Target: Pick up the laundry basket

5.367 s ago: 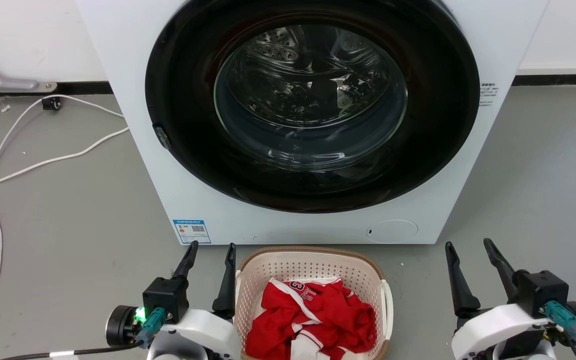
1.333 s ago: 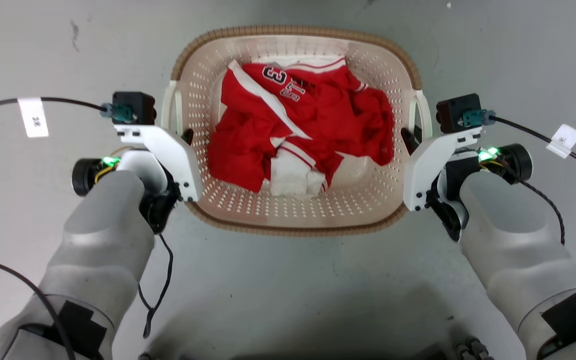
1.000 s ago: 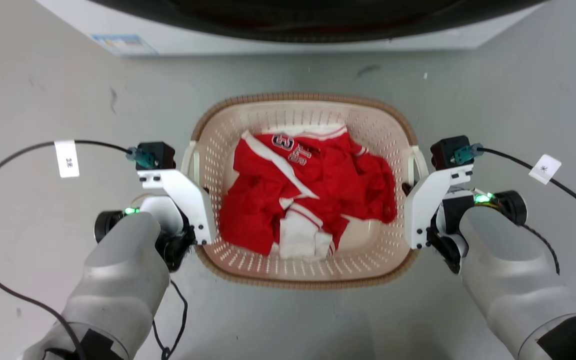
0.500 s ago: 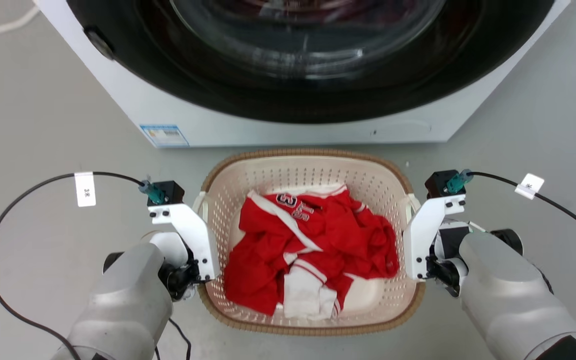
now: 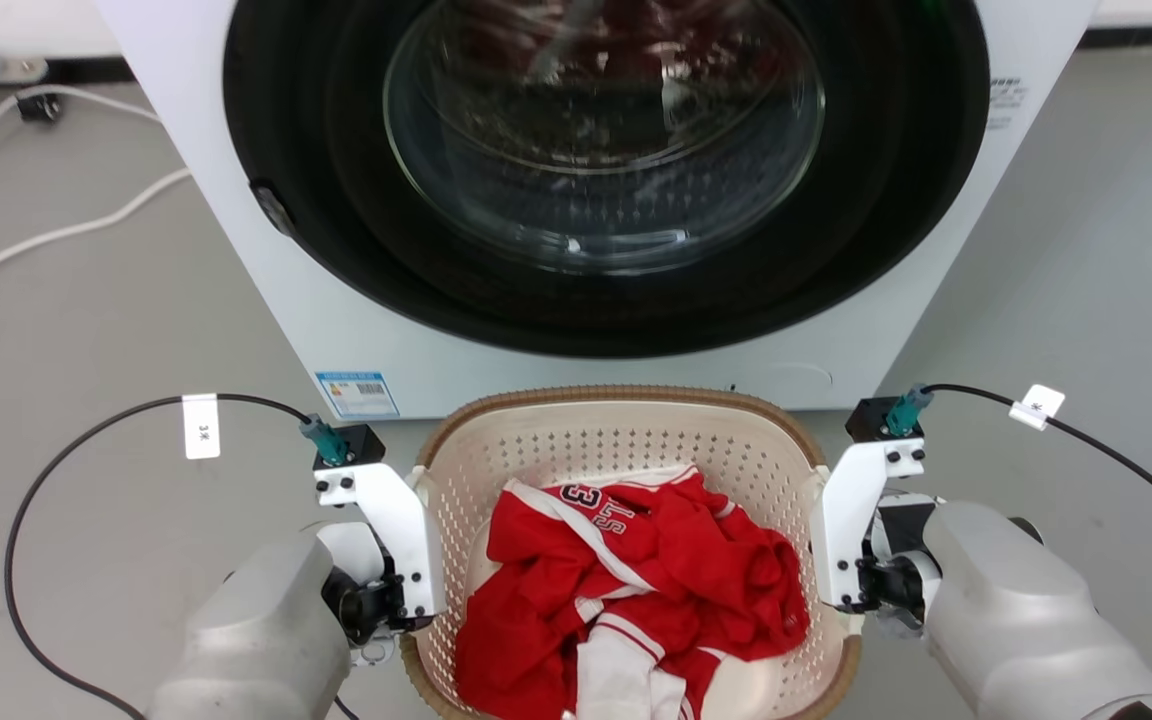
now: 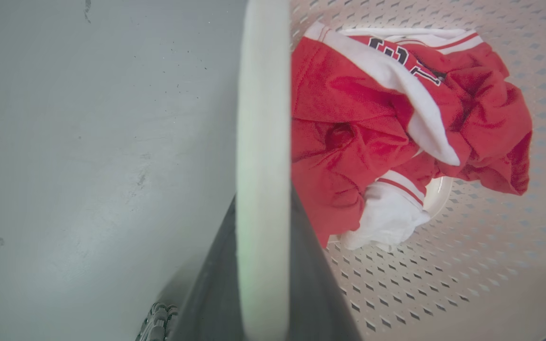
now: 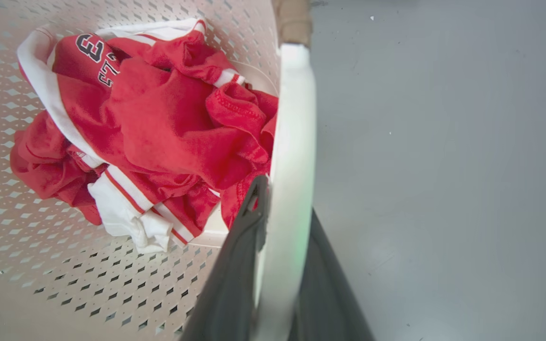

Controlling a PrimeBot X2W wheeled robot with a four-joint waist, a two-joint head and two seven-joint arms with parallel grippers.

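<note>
The laundry basket (image 5: 618,396) is being held, left gripper (image 6: 263,199) and right gripper (image 7: 285,199) clamped on its handles (image 6: 261,94); lifting is judged underway, level synchronised raising being required.

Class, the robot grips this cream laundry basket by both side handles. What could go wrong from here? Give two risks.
The left gripper and right gripper each pinch only a thin white handle; an uneven lift could tilt the cream perforated plastic laundry basket. Its brown woven-look rim sits close to the white washing machine, so swinging forward may bump it.
</note>
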